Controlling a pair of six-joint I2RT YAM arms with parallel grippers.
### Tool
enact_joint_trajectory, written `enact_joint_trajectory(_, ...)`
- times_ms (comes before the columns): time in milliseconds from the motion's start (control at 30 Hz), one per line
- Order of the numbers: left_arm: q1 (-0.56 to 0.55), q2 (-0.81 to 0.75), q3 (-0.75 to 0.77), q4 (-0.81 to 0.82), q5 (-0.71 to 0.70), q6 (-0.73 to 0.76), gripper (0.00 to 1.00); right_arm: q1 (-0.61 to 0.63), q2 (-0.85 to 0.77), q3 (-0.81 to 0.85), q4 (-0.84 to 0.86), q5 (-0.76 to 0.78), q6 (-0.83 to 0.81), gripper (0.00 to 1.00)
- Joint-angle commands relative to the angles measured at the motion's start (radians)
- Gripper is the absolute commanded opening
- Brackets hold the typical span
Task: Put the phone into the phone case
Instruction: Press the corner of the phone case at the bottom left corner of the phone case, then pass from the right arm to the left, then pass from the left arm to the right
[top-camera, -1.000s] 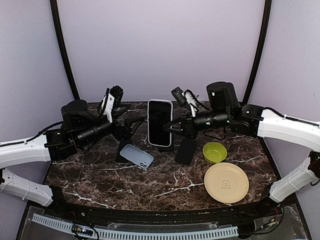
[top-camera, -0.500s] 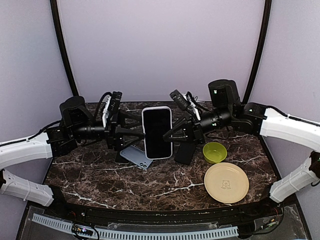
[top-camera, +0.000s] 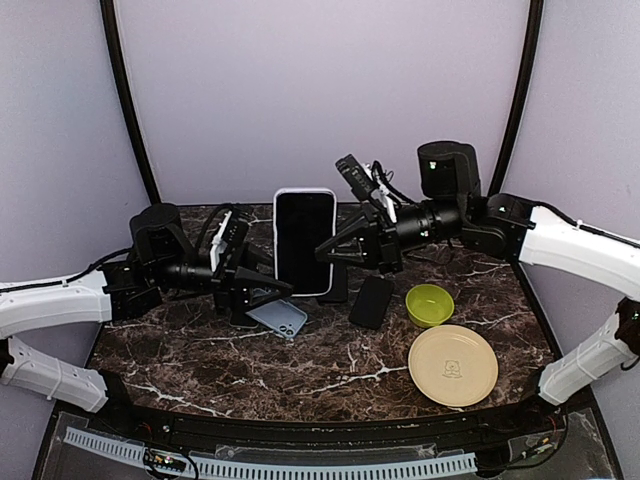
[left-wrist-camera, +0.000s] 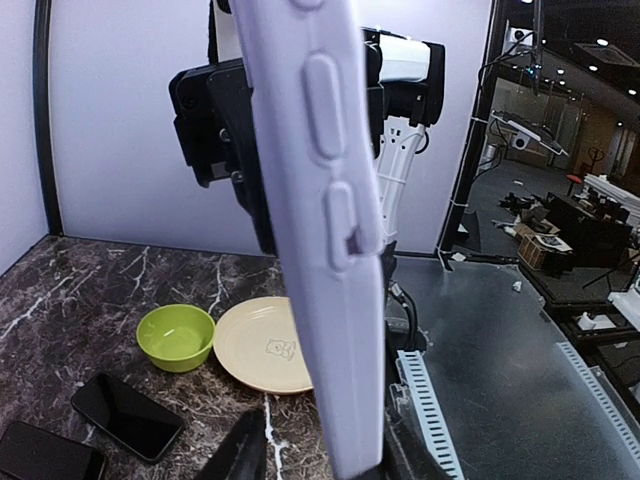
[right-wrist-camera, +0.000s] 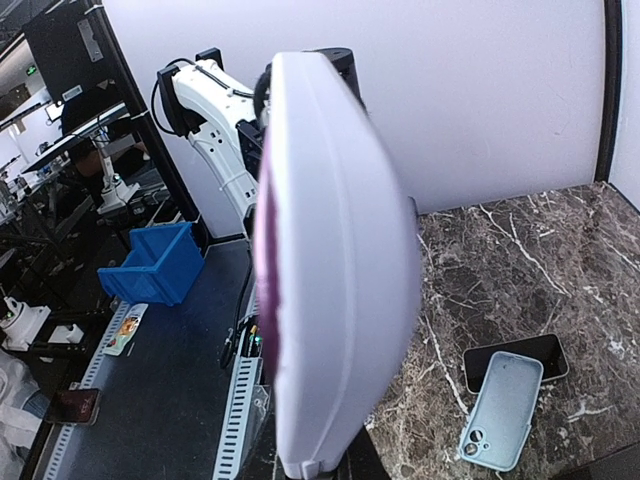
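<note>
The space between the left hand (top-camera: 262, 291) and the right hand (top-camera: 330, 250) is blocked by the upright white-edged phone (top-camera: 304, 242). Beneath the left hand, the worktop (top-camera: 200, 350) is occupied by a pale blue phone case (top-camera: 280, 317). Below the right hand a black phone (top-camera: 371, 301) is found, with a green bowl (top-camera: 430, 304) and a beige plate (top-camera: 453, 365) beyond it. Open worktop is left behind both hands.

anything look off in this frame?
Nothing spilled or damaged. Two oddities: the white-cased phone stands upright in the air between the left gripper and right gripper, and the light blue phone case lies back-up, partly over a black phone.
</note>
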Motion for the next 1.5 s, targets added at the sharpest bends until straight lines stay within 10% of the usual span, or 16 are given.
enact_joint_trajectory(0, 0.000, 0.019, 0.023, 0.037, 0.003, -0.033, 0.29, 0.020, 0.006, 0.055, 0.083, -0.017, -0.013, 0.00)
enact_joint_trajectory(133, 0.000, 0.018, 0.015, 0.064, 0.008, -0.055, 0.02, 0.029, 0.005, 0.060, 0.078, -0.007, -0.016, 0.00)
enact_joint_trajectory(233, 0.000, 0.003, 0.002, 0.096, -0.007, -0.067, 0.00, 0.031, 0.005, 0.051, 0.072, 0.017, -0.015, 0.03)
enact_joint_trajectory(467, 0.000, -0.050, -0.051, 0.200, -0.055, -0.089, 0.00, 0.034, -0.003, -0.030, 0.109, 0.075, 0.037, 0.51)
enact_joint_trajectory(767, 0.000, -0.075, -0.076, 0.241, -0.059, -0.094, 0.00, 0.053, 0.012, -0.102, 0.152, 0.088, 0.078, 0.41)
enact_joint_trajectory(1033, 0.000, -0.079, -0.076, 0.235, -0.058, -0.092, 0.00, 0.068, 0.030, -0.091, 0.134, 0.099, 0.052, 0.00)
enact_joint_trajectory(1233, 0.000, -0.084, -0.075, 0.225, -0.058, -0.087, 0.00, 0.070, 0.007, -0.087, 0.114, 0.118, 0.031, 0.00)
enact_joint_trajectory(1333, 0.000, -0.081, -0.075, 0.224, -0.053, -0.086, 0.00, 0.068, -0.004, -0.075, 0.100, 0.148, 0.022, 0.37)
enact_joint_trajectory(1467, 0.000, -0.071, -0.071, 0.210, -0.055, -0.079, 0.00, 0.068, 0.003, -0.016, 0.066, 0.202, 0.005, 0.41)
